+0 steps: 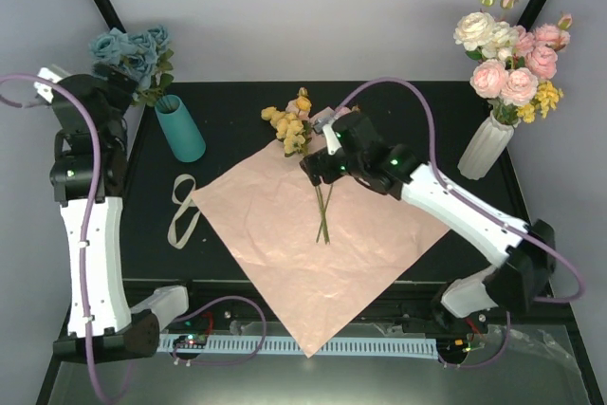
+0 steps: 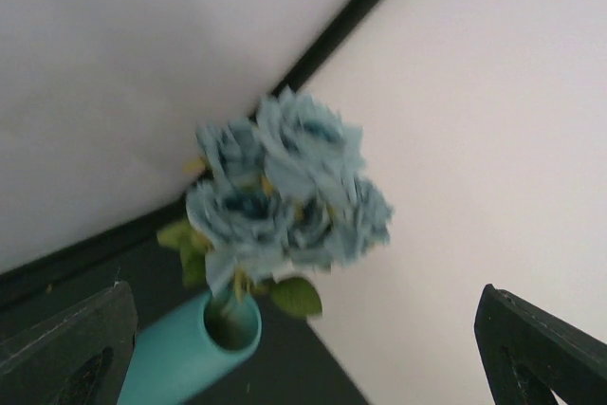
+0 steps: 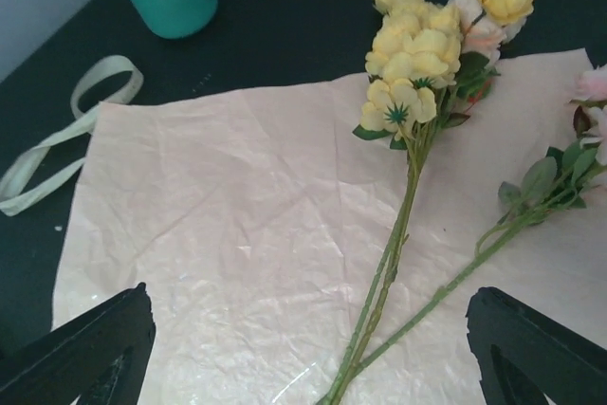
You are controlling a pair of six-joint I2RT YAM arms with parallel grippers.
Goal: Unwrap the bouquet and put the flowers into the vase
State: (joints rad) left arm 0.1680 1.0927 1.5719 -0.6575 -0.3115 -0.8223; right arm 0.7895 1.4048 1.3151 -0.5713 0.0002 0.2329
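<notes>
Top view sat above and behind my bases, facing down, far enough to take in the whole table (image 1: 237,120). Left wrist view looked out past my left gripper (image 2: 303,353), close and slightly blurred, at the blue flowers (image 2: 285,196) in the vase (image 2: 190,348) just ahead. Right wrist view looked down past my right gripper (image 3: 308,348), close over the paper (image 3: 237,234) and yellow flowers (image 3: 413,54) ahead. All three shared the vase; top and right wrist also shared paper, ribbon (image 3: 66,130) and yellow flowers.

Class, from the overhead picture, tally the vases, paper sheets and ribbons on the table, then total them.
Vases: 2 (smooth teal tapered vase, white ribbed vase)
Crinkled pink paper sheet: 1
Beige ribbon loop: 1
Total: 4
</notes>
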